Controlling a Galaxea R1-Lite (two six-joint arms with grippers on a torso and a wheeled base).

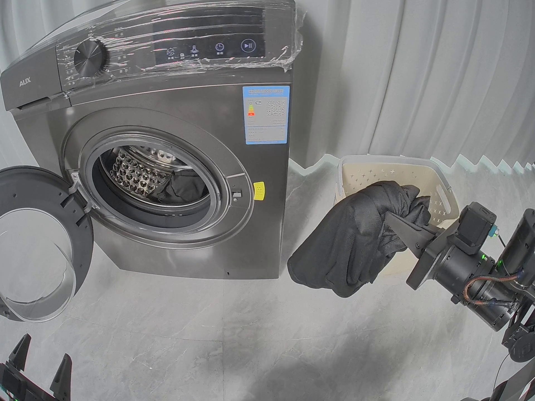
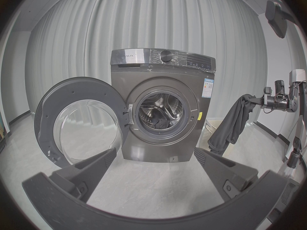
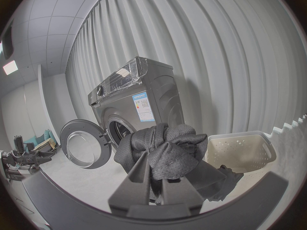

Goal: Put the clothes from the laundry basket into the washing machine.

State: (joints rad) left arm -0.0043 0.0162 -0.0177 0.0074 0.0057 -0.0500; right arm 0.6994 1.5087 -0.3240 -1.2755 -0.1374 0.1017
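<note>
Black garment [image 1: 351, 240] hangs clamped in right jaws near laundry basket [image 1: 390, 161]; left jaws parted.

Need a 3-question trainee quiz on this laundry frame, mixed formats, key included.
1. True or false: the washing machine has its door swung open.
2. Multiple choice: the right end effector holds A) a black garment, B) a white towel, C) nothing.
3. Fill in: the left end effector is ____ (open/shut).

Key: 1 true; 2 A; 3 open.
</note>
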